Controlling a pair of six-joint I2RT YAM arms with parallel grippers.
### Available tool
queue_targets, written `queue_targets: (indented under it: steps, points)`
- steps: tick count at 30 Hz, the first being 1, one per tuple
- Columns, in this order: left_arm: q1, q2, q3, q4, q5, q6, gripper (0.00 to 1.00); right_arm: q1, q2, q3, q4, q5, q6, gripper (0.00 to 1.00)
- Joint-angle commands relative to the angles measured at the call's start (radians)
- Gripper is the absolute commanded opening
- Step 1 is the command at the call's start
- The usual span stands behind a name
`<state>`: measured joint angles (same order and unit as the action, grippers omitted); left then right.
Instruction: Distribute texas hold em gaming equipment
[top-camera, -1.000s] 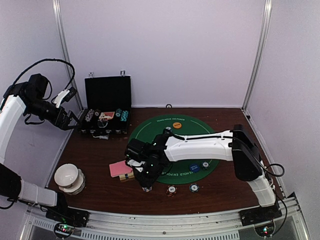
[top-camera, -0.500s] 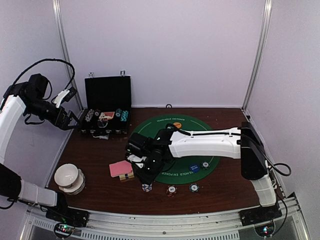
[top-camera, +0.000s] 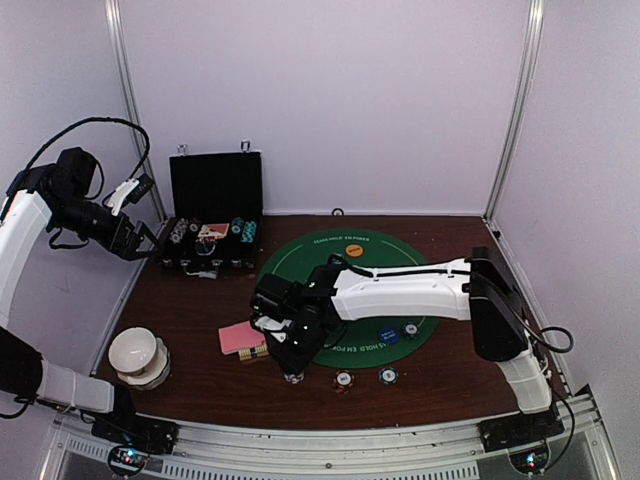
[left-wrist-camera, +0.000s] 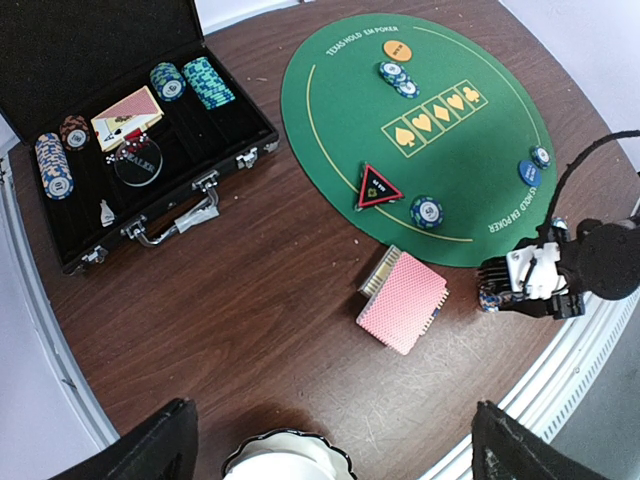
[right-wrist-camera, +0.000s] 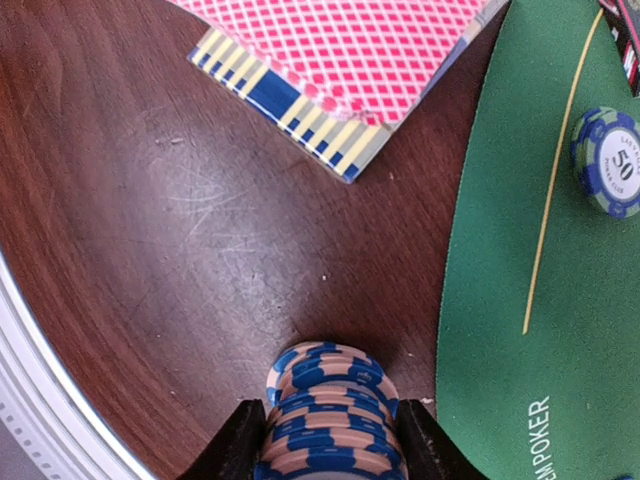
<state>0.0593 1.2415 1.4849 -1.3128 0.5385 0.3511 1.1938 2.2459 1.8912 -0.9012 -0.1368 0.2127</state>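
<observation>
My right gripper (right-wrist-camera: 330, 445) is shut on a stack of blue-and-tan striped poker chips (right-wrist-camera: 328, 400) standing on the wood just off the green mat's near-left edge; the gripper also shows in the top view (top-camera: 292, 368). Pink-backed cards (right-wrist-camera: 350, 45) lie on a blue-and-yellow card box just beyond. On the mat (left-wrist-camera: 330, 90) are a red triangle marker (left-wrist-camera: 376, 186), an orange disc (left-wrist-camera: 397, 48), a blue disc (left-wrist-camera: 529, 173) and single chips (left-wrist-camera: 427, 211). Two chips (top-camera: 343, 380) lie near the front edge. My left gripper (top-camera: 140, 240) is open and empty, high at the left.
The open black case (left-wrist-camera: 215, 165) at the back left holds chip stacks, cards and a dealer button. A white bowl (top-camera: 138, 355) stands at the near left. The metal table rail (top-camera: 330, 440) runs along the front.
The right arm swung a little away and back while its gripper rose off the chip stack by the mat's edge and came back down to it. The left arm has not moved.
</observation>
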Motion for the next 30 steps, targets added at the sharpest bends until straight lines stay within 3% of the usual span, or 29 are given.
queue_targets:
  steps: [1,13,30]
  points:
    - [0.005,-0.018,0.005,-0.007,0.008,0.019,0.98,0.006,0.024,-0.007,0.016,-0.013,0.006,0.45]
    - [0.005,-0.016,0.006,-0.006,0.011,0.019,0.97,0.006,-0.001,-0.004,0.001,-0.007,0.003,0.52]
    - [0.005,-0.020,-0.003,-0.007,0.023,0.017,0.98,0.008,-0.048,-0.007,-0.011,-0.018,0.005,0.52]
